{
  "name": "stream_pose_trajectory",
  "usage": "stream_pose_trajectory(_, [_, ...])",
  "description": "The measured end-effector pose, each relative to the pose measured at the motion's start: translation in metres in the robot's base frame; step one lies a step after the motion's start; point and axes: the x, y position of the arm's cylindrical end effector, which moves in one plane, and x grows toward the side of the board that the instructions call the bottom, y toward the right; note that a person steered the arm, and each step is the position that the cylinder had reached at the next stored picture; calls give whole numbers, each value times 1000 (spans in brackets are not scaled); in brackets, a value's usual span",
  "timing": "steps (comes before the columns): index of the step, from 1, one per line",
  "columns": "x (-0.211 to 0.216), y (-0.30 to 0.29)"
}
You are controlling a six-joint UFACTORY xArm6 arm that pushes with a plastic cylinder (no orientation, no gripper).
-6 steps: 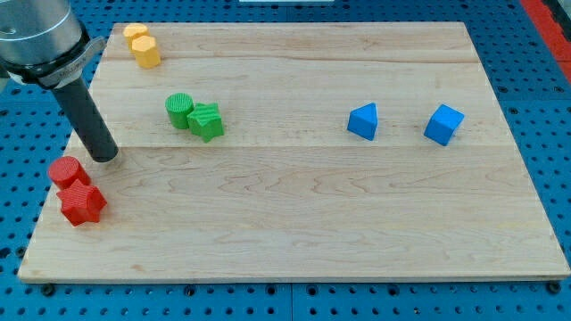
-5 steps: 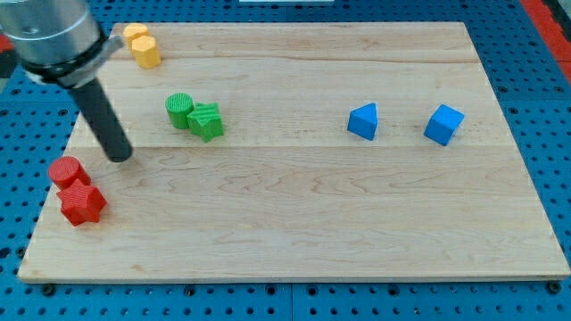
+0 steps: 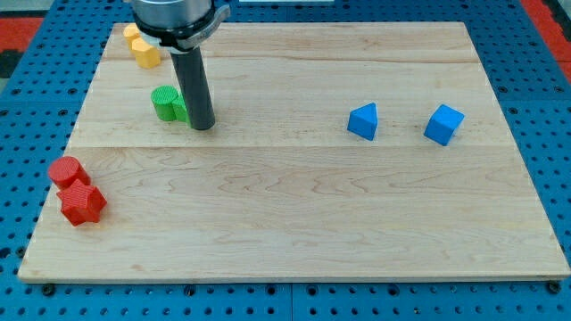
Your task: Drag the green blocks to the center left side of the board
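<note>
Laboratory test bench: a wooden board [image 3: 294, 223] rests on a blue perforated mounting plate [image 3: 27, 143] beneath a robot arm [image 3: 174, 18]

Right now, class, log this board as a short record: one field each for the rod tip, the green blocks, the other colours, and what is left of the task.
tip: my tip sits at the right side of the green pair
green blocks: green cylinder at upper left; second green block partly hidden behind the rod, shape unclear
yellow blocks: top left corner
red blocks: left edge, lower down
blue blocks: right half, apart
task: greens not yet at centre left
</note>
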Motion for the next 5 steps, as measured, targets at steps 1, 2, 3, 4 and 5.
stream_pose_trajectory(1, [-3, 26])
stream_pose_trajectory(2, [-27, 32])
stream_pose_trajectory(3, [-37, -5])
stream_pose_trajectory(4, [-22, -55])
stream_pose_trajectory(5, [-24, -64])
